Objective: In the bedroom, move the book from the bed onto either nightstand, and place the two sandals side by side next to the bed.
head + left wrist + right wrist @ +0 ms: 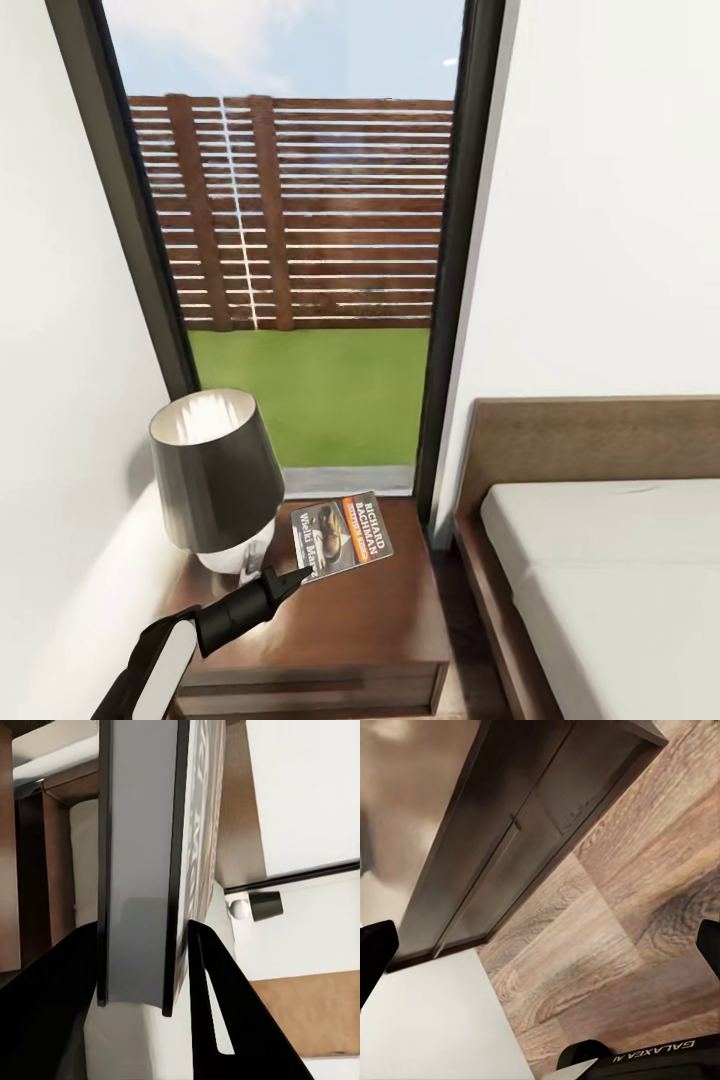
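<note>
Head view, left to right: white wall, then left arm reaching up from the lower corner, black left gripper (297,577) closed on the near edge of the book (341,534). Book held cover-up over the glossy brown top of the nightstand (370,610), orange title band toward the window; whether resting on the wood or just above it, cannot tell. Beside the book, on the same nightstand, a lamp (217,480) with dark shade and white base. Behind, a tall dark-framed window (310,240) showing slatted fence and grass. Further right, white wall, then brown headboard and light-grey mattress of the bed (610,560).

Left wrist view: book (142,870) seen edge-on, pale page block between dark covers, clamped between two black fingers (217,1020) (one on each face).

Right wrist view: wood-plank floor (615,945), dark furniture edge, pale surface alongside; black tips of right gripper (540,945) at opposite borders, spread wide, holding nothing.
</note>
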